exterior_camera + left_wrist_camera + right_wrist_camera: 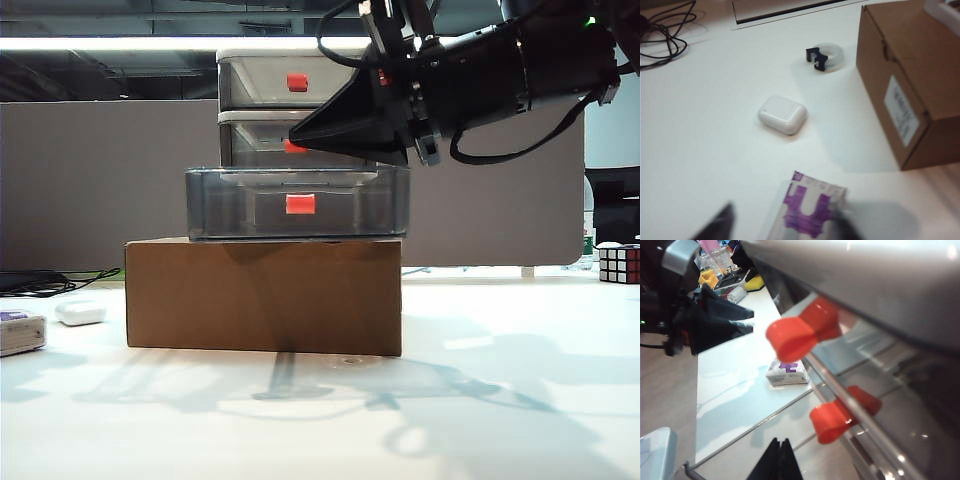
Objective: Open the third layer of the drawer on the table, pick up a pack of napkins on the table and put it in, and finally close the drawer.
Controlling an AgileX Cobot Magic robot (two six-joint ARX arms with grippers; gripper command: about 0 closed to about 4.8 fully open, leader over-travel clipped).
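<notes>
Spanning the whole scene, the white table (520, 400) carries a brown cardboard box (264, 295), and the drawer (300, 140) unit sits on top of that box — white frame, smoky translucent trays, red handles. The third layer (297, 203) is pulled out toward the camera, past the two upper tiers; through its grey wall nothing can be made out inside.

The right gripper (305, 132) hangs at the drawer front, level with the middle tier's red handle, just above the open tray. Its black fingers come to a single point with no gap between them, and nothing sits in them.

The pack of napkins (807, 212) lies flat on the table, left of the box, near a white rounded case (782, 114). Wrapper is pale with a blocky purple mark on top.

The left gripper (785, 227) is well above the pack: blurred dark fingers (715, 225) stand on either side of it, apart — they don't touch it yet.

A clear tape roll (826, 56) lies beside the box.
</notes>
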